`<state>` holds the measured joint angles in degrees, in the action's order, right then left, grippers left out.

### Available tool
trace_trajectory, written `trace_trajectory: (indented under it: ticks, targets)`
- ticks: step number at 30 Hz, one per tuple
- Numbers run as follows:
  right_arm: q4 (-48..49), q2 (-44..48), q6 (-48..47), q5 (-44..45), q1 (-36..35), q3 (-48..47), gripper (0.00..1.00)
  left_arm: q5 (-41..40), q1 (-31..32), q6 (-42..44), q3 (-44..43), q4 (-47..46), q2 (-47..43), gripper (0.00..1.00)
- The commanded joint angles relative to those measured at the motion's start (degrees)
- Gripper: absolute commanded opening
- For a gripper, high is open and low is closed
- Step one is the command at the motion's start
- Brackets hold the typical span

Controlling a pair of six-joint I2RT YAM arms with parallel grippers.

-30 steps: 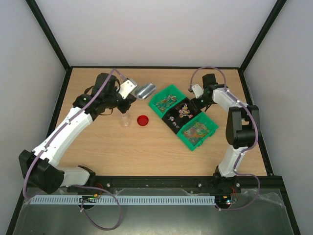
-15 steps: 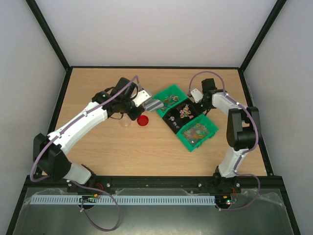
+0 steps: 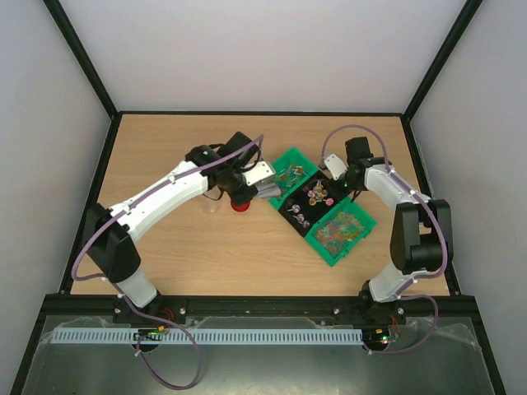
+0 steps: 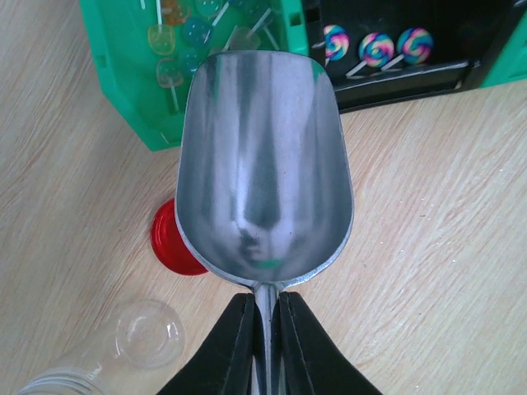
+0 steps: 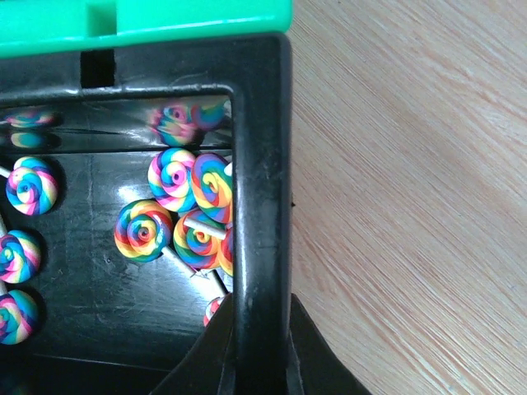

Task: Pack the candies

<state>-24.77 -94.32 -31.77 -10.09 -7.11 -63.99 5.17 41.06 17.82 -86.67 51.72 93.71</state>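
Silver scoop [image 4: 263, 156] is now hanging at the edge of the far green bin [image 4: 123, 90], having shifted slightly right. The left pincer [image 4: 265, 304] is clamping its handle, arm stretching across. The right pincer [image 5: 262, 317], half-open a second ago, is pinching the wall of the black bin [image 5: 262, 148], elbow bending near. Candies [image 3: 338, 229] are lying in the near green bin [image 3: 318, 252].

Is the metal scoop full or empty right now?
Empty. In the left wrist view the scoop shows only bare shiny metal inside, nothing lying in it.
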Motion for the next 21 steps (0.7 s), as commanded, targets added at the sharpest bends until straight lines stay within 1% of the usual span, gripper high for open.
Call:
trace_trajectory:
  ticks: [1, 12, 21]
  targets:
    - [-1.1, 5.1, -0.5, -3.4, -0.1, 0.2, 0.01, -4.5, 1.0, 0.8, -3.2, 4.3, 3.2, 0.02]
    - [-1.8, 7.5, 0.9, -4.1, -1.5, 0.6, 0.01, -10.0, 1.6, -0.5, -12.6, 7.5, 14.3, 0.02]
    - [-1.5, 7.8, 0.4, -5.1, -2.8, 1.9, 0.01, -11.6, 2.4, -0.1, -18.4, 12.4, 22.2, 0.02]
